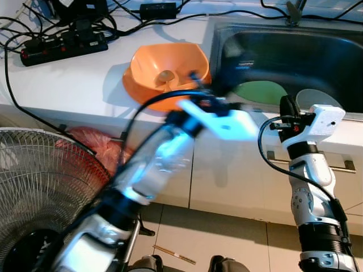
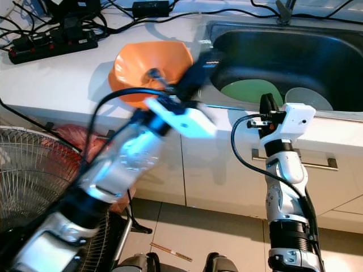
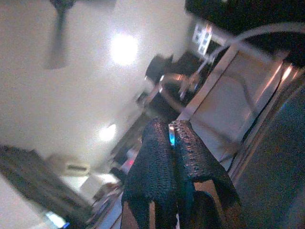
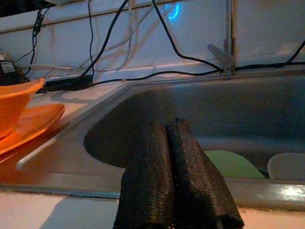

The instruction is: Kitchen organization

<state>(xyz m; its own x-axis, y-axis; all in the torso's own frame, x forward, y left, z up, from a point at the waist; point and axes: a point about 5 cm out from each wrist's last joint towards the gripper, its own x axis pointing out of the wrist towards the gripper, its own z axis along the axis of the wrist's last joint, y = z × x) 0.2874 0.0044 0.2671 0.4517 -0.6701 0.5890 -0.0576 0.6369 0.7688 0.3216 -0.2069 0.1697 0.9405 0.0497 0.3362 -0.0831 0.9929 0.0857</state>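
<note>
Sink (image 1: 340, 51) holds green plate (image 1: 261, 92) beyond right gripper (image 1: 288, 106), jaws closed.

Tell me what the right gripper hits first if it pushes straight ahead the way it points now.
Probably the sink's front rim: the right gripper, fingers shut, sits just before it. If it clears the rim, the basin's back wall comes next, above the green plate. Depth is uncertain.

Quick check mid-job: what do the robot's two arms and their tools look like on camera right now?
Both arms are silver with black joint bands. The right arm has a white block-shaped wrist housing and a looping black cable. The left arm is blurred and has a black cable running along it. The right tool and the left tool each have two long black textured fingers.
</note>
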